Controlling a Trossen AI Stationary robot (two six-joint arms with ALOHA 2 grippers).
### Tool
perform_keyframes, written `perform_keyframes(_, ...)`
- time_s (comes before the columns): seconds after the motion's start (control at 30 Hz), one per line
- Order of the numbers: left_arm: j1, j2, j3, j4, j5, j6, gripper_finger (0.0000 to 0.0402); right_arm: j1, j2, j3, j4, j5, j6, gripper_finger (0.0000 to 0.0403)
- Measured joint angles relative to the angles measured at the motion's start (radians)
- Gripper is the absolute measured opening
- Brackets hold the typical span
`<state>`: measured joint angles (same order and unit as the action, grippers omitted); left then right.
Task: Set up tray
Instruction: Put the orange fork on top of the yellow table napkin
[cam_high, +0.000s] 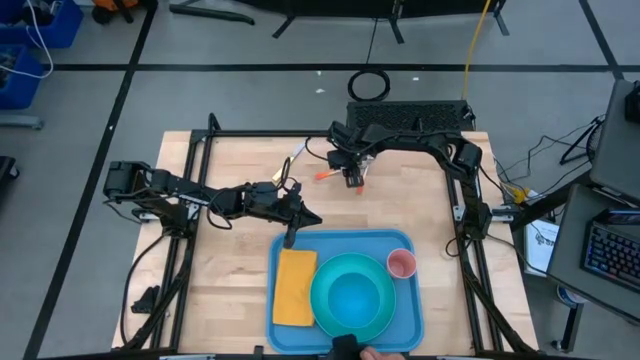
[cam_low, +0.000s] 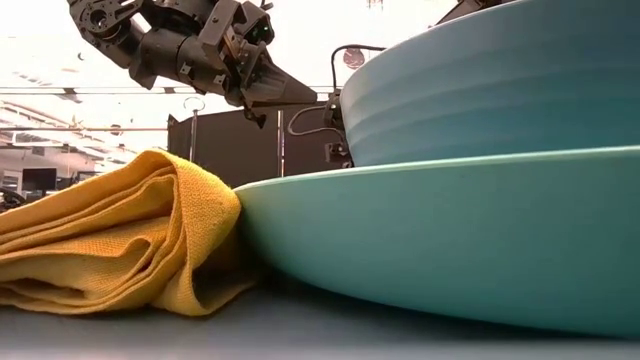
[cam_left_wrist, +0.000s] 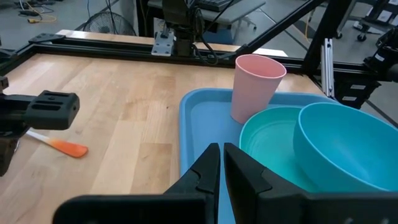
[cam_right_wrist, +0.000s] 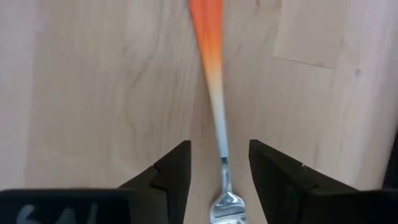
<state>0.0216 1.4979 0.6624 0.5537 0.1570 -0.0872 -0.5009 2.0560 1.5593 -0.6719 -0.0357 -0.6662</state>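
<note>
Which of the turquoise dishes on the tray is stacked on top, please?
The deep bowl; it sits inside the shallow plate, beside the pink cup.

the large flat blue plastic tray (cam_high: 345, 243) sits at the table's near edge; on it, folded yellow cloth napkin (cam_high: 294, 287) left, round turquoise plate (cam_high: 352, 297) beside it, pink plastic cup (cam_high: 401, 264) right; orange-handled fork (cam_right_wrist: 214, 93) lies behind on the wooden table (cam_high: 235, 170).

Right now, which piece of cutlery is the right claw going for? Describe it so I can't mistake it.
Start at the blue tray near the table's front edge, then look to the bare wood at the far side. There, under the open right claw, lies a fork, apart from the tray. It has metal tines and an orange handle fading to white.
</note>
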Motion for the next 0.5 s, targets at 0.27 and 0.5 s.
perform_keyframes(0.27, 0.000, 0.000, 0.000, -0.003, 0.000, 0.000, 0.0026, 0.013, 0.000, 0.000, 0.061, 0.066, 0.056, 0.0149)
perform_keyframes(0.5, 0.000, 0.000, 0.000, -0.004, 0.002, 0.000, 0.0026, 0.028, 0.000, 0.000, 0.086, 0.065, 0.032, 0.0144)
